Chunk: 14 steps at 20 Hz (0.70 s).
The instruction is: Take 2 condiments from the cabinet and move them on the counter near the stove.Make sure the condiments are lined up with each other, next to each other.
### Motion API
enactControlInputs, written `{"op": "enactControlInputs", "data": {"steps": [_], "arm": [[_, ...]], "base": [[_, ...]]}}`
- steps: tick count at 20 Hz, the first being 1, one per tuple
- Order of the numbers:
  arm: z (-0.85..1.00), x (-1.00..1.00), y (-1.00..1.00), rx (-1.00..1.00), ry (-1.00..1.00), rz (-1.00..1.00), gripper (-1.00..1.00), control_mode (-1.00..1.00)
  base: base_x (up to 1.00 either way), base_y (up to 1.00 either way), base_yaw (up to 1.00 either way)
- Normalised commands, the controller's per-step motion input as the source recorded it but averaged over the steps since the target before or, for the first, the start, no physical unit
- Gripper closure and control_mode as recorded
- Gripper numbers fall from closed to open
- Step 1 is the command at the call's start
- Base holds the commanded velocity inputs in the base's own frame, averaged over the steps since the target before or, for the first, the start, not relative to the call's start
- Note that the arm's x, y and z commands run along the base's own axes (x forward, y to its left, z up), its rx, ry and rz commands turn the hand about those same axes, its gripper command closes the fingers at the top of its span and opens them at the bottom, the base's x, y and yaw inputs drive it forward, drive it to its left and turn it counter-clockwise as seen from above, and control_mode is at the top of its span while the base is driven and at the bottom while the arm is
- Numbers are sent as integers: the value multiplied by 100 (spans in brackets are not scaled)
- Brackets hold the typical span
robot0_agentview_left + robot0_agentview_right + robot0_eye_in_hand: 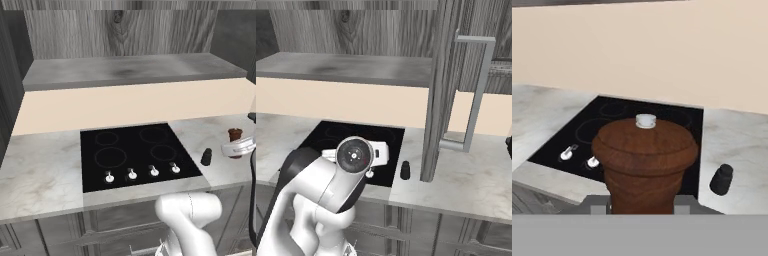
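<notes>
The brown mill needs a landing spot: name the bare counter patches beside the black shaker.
The gripper holds the brown mill. Bare counter lies right of the black shaker, between the stove and the open cabinet door. It is tight near the door. A wider bare slab lies left of the stove.

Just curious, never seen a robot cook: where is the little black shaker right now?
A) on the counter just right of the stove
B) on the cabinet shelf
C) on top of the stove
A: the black shaker stands on the marbled counter, beside the stove's right edge.
</notes>
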Motion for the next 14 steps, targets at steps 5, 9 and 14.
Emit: {"op": "enactControlInputs", "data": {"steps": [5, 9, 14], "arm": [[-39, 0, 0, 0, 0, 0, 100, -100], [-30, 0, 0, 0, 0, 0, 100, -100], [-27, 0, -4, 0, 0, 0, 100, -100]], "base": [[0, 0, 0], [0, 0, 0], [0, 0, 0]]}}
